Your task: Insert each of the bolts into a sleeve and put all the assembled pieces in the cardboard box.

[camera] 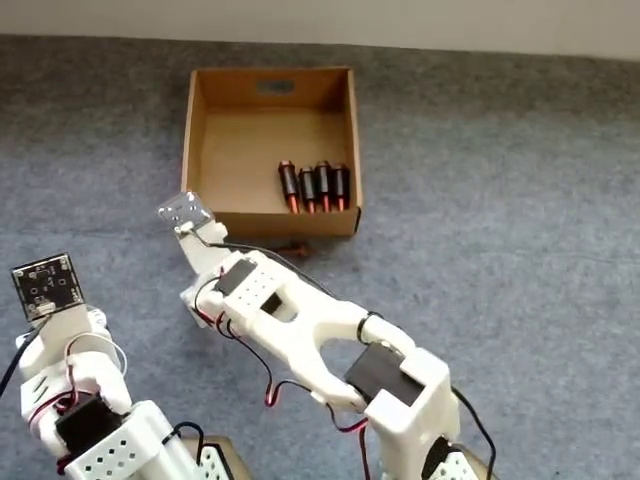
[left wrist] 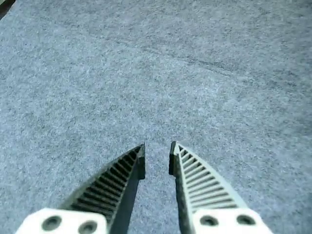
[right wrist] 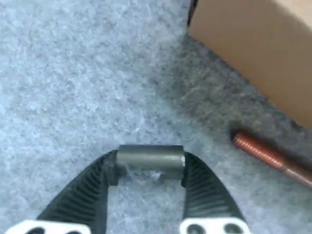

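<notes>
the right claw clasped the sleeve end to end. it looked light, stiff and probably slippery, safer gripped across its middle. the left claw hung released and empty.

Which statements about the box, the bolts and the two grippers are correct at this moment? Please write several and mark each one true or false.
1. The cardboard box holds four assembled pieces. True.
2. The right gripper is empty. False: it is shut on a sleeve.
3. A bolt lies on the carpet outside the box. True.
4. The left gripper holds a bolt. False: it is open above the carpet and holds nothing.
</notes>
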{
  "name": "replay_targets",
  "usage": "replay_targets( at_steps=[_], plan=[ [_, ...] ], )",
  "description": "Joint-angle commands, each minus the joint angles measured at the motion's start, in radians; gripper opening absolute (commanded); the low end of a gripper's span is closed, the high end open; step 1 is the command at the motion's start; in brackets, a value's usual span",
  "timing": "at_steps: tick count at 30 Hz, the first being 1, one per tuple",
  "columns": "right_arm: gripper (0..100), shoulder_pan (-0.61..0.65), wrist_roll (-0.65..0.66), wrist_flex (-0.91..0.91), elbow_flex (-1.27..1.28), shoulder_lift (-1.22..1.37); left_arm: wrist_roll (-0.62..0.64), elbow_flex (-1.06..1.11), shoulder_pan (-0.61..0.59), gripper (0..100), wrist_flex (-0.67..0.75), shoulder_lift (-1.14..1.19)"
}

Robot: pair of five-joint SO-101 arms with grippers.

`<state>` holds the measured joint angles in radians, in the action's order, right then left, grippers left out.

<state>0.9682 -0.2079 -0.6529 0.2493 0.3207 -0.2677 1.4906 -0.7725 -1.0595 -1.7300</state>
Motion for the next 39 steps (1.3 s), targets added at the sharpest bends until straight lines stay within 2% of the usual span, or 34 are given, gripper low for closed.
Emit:
replay_targets(
  at_steps=[1, 7, 12, 17, 22, 26, 29, 35, 39],
  plan=[
    [0.9, -0.012, 0.011, -0.044, -0.051, -0.015, -0.008, -0.045, -0.007, 11, 0.028, -0.008],
    [0.6, -0.079, 0.012, -0.088, 0.016, -0.166, -0.008, -0.038, -0.001, 11, 0.041, -0.007],
    [0.6, -0.148, 0.012, -0.090, 0.209, -0.403, -0.008, -0.038, 0.124, 11, 0.032, -0.007],
    [0.6, -0.346, 0.012, -0.091, 0.435, -0.625, -0.008, -0.008, 0.275, 11, 0.040, -0.005],
    [0.7, -0.539, 0.213, -0.093, 0.619, -0.757, -0.006, 0.114, 0.463, 11, 0.107, -0.002],
    [0.9, -0.648, 0.376, -0.093, 0.750, -0.803, -0.008, 0.165, 0.572, 11, 0.121, -0.007],
    [1.5, -0.710, 0.446, -0.093, 0.808, -0.811, -0.008, 0.173, 0.587, 11, 0.121, -0.007],
    [18.0, -0.725, 0.470, -0.094, 0.843, -0.814, -0.008, 0.174, 0.585, 11, 0.120, -0.007],
    [18.7, -0.727, 0.485, -0.096, 0.835, -0.822, -0.008, 0.176, 0.584, 11, 0.120, -0.007]
  ],
)
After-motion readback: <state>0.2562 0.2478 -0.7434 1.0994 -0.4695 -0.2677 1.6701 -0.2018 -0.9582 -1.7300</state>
